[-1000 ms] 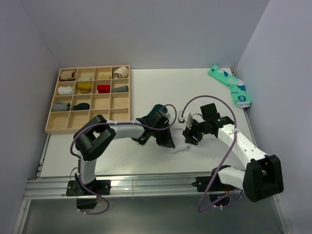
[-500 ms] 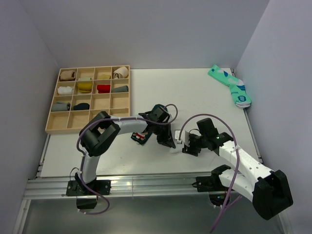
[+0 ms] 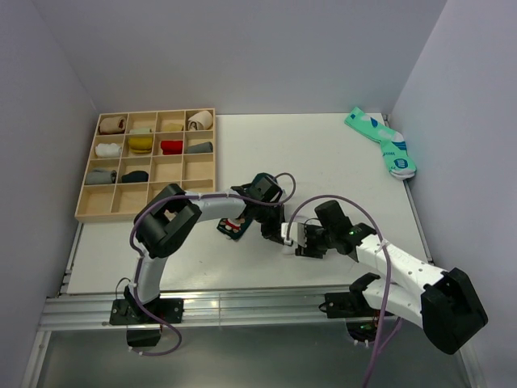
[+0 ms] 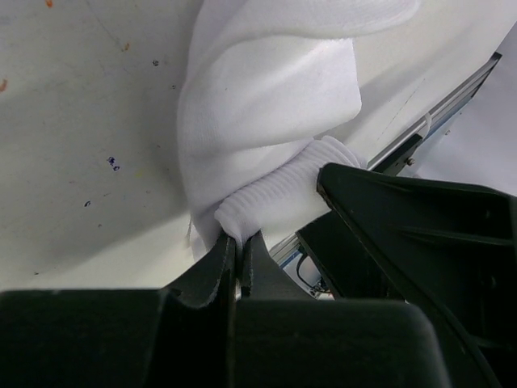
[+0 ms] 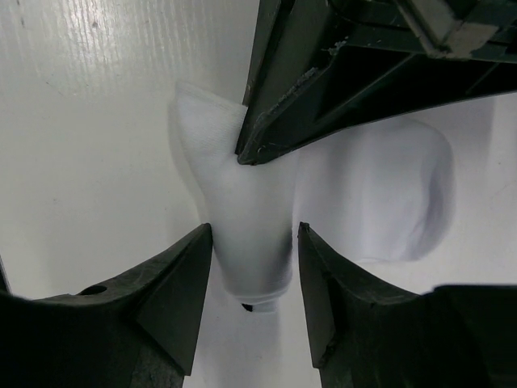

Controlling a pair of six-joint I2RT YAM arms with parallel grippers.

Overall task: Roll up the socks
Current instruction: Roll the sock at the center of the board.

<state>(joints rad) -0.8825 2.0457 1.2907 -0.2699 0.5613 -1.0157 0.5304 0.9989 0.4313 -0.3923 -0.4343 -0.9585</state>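
The white sock [image 4: 266, 105] lies bunched on the table; it also shows in the top view [image 3: 287, 247] and the right wrist view [image 5: 242, 234]. My left gripper [image 4: 240, 242] is shut on its ribbed edge, seen in the left wrist view. My right gripper [image 5: 252, 242] is open, its fingers [image 5: 174, 291] on either side of a fold of the white sock, just right of the left gripper in the top view [image 3: 299, 241]. The dark green sock [image 3: 233, 229] with its red-and-white figure lies just left of the left gripper.
A wooden compartment tray [image 3: 81, 212] with several rolled socks stands at the far left. A mint-green pair [image 3: 384, 144] lies at the far right corner. The table's near edge and metal rail [image 3: 242, 303] run just on the near side of the grippers.
My right gripper has moved left and nearer, down onto the white sock beside the left gripper. The left gripper has barely moved.
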